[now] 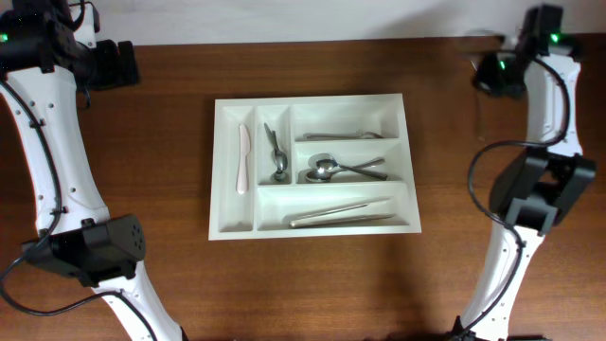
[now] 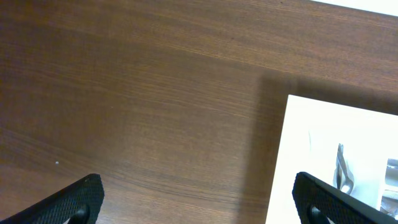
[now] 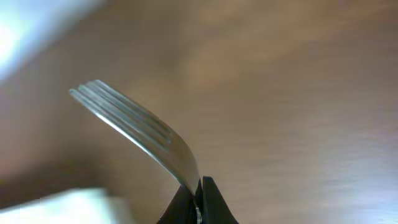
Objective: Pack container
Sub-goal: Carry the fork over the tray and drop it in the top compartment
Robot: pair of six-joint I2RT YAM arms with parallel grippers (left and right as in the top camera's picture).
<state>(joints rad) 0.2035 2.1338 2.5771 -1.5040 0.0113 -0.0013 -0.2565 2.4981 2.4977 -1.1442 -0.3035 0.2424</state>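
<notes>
From above, you see the whole container (image 1: 312, 98). It is a big white tray in the middle of the brown wood surface (image 1: 142, 170). A white knife (image 1: 242, 158) lies in the thin slot at its left edge. A spoon (image 1: 276, 154) lies in the thin slot beside it. More silver pieces lie in the three wide slots on the right. Both arms stand well apart from the tray, one at each side.

Only the right wrist view shows you the fork (image 3: 134, 134). Your right pincer (image 3: 199, 186) is closed tight on its neck. In that view the prongs point up and to the left. From above, the fork is too small to make out.

The left wrist view shows your left pincer (image 2: 198, 180) spread wide open over the wood. A corner of the tray sits just to its right.

A pale wall (image 1: 284, 19) runs along the far edge of the surface.

The right wrist view is blurry behind the fork. The left wrist view cuts the tray off at its right edge.
</notes>
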